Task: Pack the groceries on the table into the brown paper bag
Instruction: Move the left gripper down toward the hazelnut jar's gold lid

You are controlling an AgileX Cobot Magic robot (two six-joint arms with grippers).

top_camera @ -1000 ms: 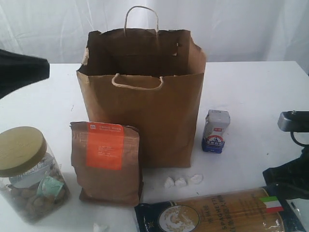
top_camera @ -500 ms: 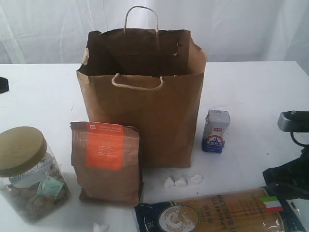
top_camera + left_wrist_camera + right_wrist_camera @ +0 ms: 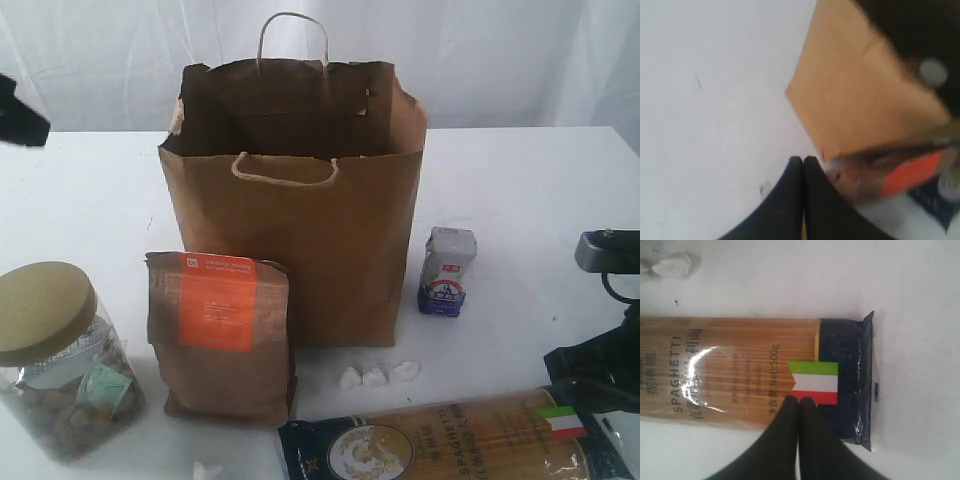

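Observation:
The brown paper bag [image 3: 300, 210] stands open and upright mid-table. In front of it are the brown pouch with orange label [image 3: 220, 335], the olive-lidded jar [image 3: 58, 360] at the left, the blue-white carton [image 3: 447, 272] at the right, and the spaghetti pack [image 3: 450, 440] along the front edge. My left gripper [image 3: 803, 160] is shut and empty above the table, beside the bag [image 3: 865, 90] and the blurred pouch [image 3: 910, 175]. My right gripper [image 3: 799, 401] is shut and empty over the spaghetti pack [image 3: 740, 365] near its flag end. The yellow bottle and the dark can are out of view.
White crumpled scraps [image 3: 375, 376] lie in front of the bag, and show again [image 3: 670, 265] in the right wrist view. A dark part of the left arm [image 3: 15, 115] shows at the far left edge. The right arm [image 3: 610, 310] sits at the right edge of the white table [image 3: 530, 180].
The left arm, large at the left a second ago, has drawn back to the frame's edge and now sits higher. The groceries, bag and right arm have not moved.

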